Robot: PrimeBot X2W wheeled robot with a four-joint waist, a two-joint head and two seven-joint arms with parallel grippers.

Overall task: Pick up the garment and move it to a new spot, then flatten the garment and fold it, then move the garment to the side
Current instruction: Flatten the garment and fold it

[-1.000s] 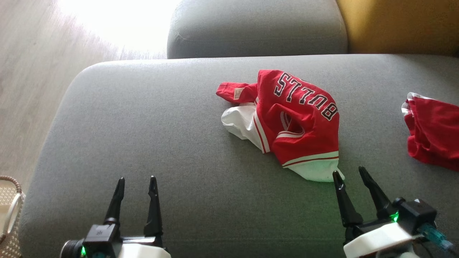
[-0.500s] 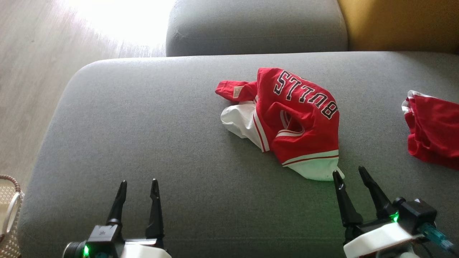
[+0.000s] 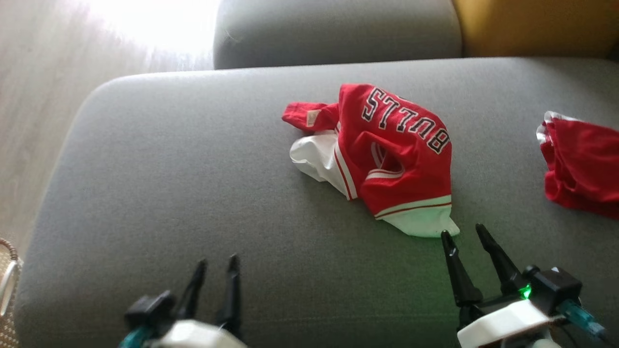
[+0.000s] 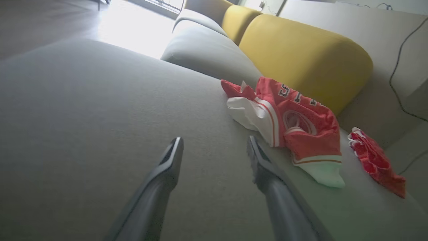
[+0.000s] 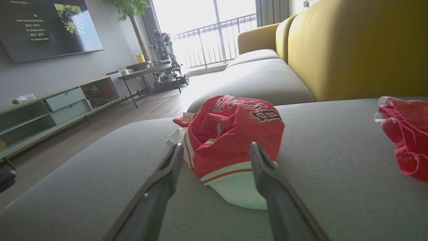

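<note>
Right claw [image 3: 462, 231], spread and empty, lines up at the garment's [image 3: 401, 159] five o'clock hem for pickup; left claw [image 3: 217, 261], also released, waits at eight o'clock.

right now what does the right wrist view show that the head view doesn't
The right wrist view adds the room: a wall TV, a low cabinet and a balcony railing. The head view adds the left gripper, jaws open, and a woven basket at its left edge. Both share the red and white jersey crumpled on the grey sofa seat, a second red garment to its right, and the right gripper, jaws open near the jersey's white hem.
</note>
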